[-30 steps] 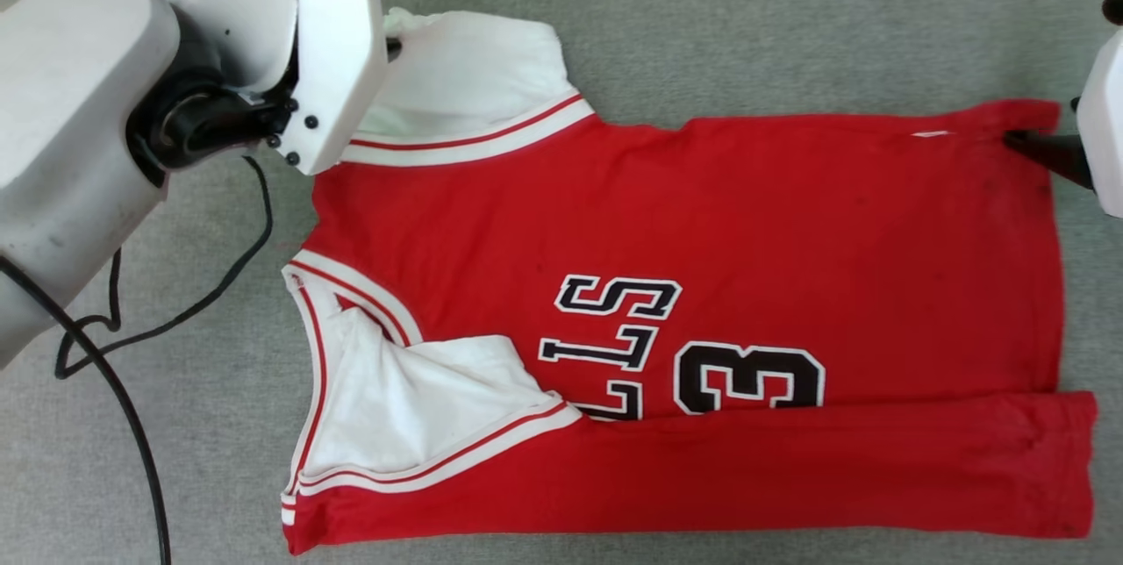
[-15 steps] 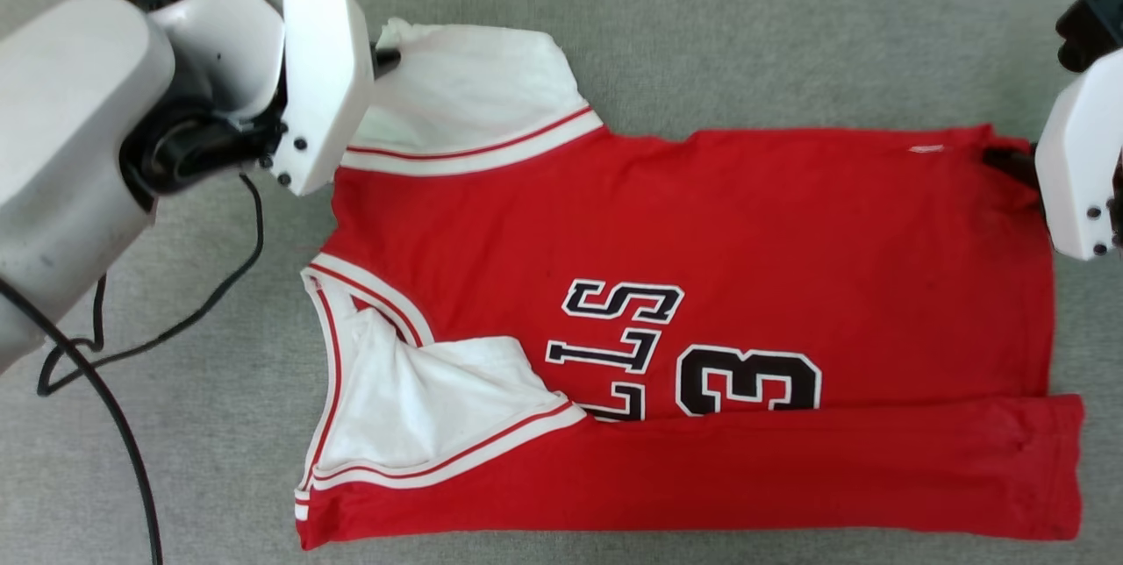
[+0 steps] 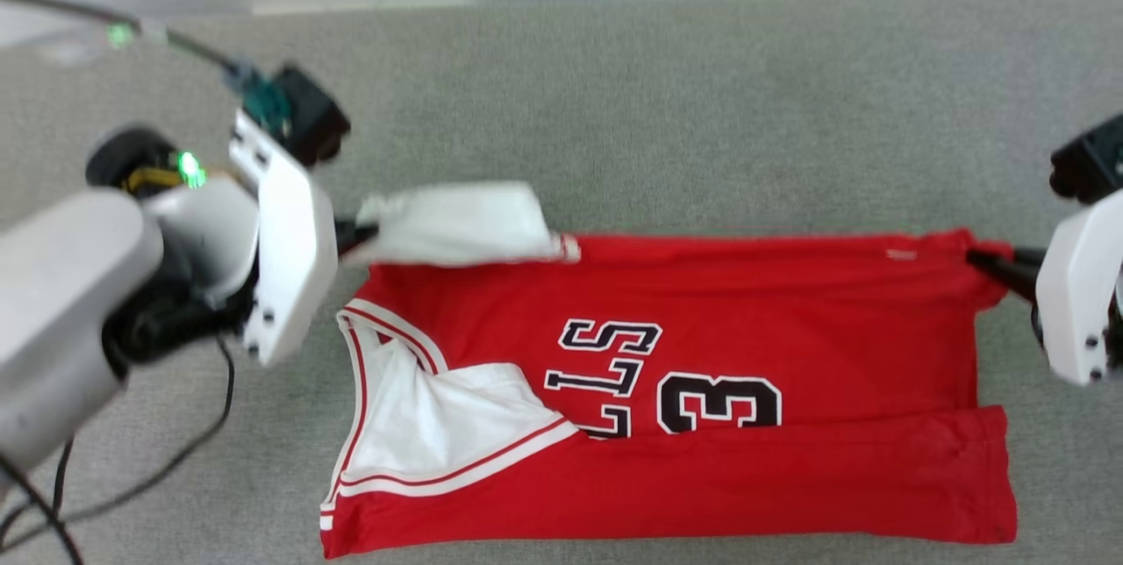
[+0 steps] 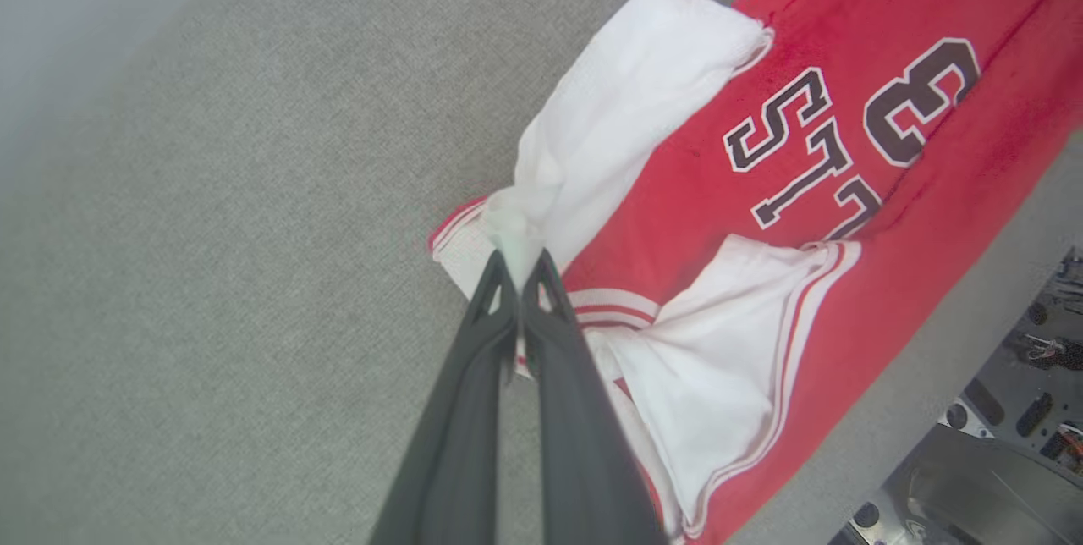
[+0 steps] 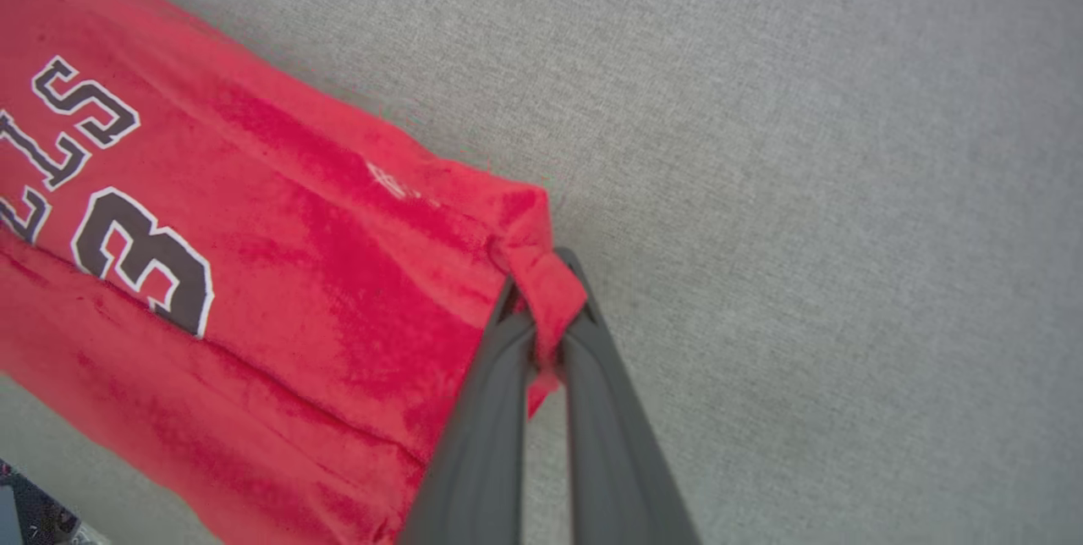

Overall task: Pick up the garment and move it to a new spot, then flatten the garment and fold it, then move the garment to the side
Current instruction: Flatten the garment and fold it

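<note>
The garment, a red jersey with white sleeves and black lettering, lies across grey fabric with its near long edge folded over. Its far edge is raised off the surface. My left gripper is shut on the white sleeve at the far left corner; the left wrist view shows the fingertips pinching white cloth. My right gripper is shut on the red far right hem corner, and the right wrist view shows red cloth bunched between its fingers. The second white sleeve lies folded on the chest.
Grey fabric surface runs around the jersey, ending at a pale wall along the top. Black cables trail at the lower left beside my left arm. The robot's base shows in the left wrist view's lower right corner.
The right gripper has shut on the hem corner. Both grippers have lifted the jersey's far edge and drawn it toward the near side. The head camera has tilted up.
</note>
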Motion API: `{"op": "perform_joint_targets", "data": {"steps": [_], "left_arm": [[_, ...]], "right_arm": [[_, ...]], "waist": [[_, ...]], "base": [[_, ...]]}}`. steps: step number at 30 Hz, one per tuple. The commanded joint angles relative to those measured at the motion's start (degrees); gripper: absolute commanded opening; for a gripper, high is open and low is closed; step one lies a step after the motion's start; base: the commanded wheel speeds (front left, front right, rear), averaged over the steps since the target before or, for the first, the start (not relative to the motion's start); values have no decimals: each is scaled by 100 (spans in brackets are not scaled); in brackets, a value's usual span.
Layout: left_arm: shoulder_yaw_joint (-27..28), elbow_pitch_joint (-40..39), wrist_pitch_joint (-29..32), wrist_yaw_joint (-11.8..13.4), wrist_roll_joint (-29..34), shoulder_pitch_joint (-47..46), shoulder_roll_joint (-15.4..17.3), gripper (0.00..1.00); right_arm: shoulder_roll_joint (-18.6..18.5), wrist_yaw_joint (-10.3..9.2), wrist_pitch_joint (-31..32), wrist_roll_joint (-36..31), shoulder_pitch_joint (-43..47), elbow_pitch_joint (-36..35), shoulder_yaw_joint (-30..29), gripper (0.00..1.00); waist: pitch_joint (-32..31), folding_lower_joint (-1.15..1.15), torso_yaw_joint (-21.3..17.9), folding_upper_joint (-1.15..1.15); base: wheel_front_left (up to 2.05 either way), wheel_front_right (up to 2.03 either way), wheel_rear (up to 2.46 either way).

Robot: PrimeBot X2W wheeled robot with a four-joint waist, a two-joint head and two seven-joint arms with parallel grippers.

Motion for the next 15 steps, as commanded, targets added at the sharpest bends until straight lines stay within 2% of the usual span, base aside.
{"op": "perform_joint_targets", "data": {"steps": [1, 10, 15], "left_arm": [[-32, -104, -42, 58, -41, 235, 80, 0], [-109, -838, -183, 431, -119, 1604, 513, 0], [-125, -907, -346, 547, -203, 2305, 460, 0]], "right_arm": [[-45, -2, -106, 40, 181, -37, 38, 0], [-254, -2, -662, 95, 1243, -251, 235, 0], [-152, -2, -786, 50, 1668, -189, 285, 0]], "waist": [[-184, 0, 3, 0], [-617, 0, 50, 0], [-592, 0, 32, 0]], "base": [[0, 0, 0], [0, 0, 0], [0, 0, 0]]}}
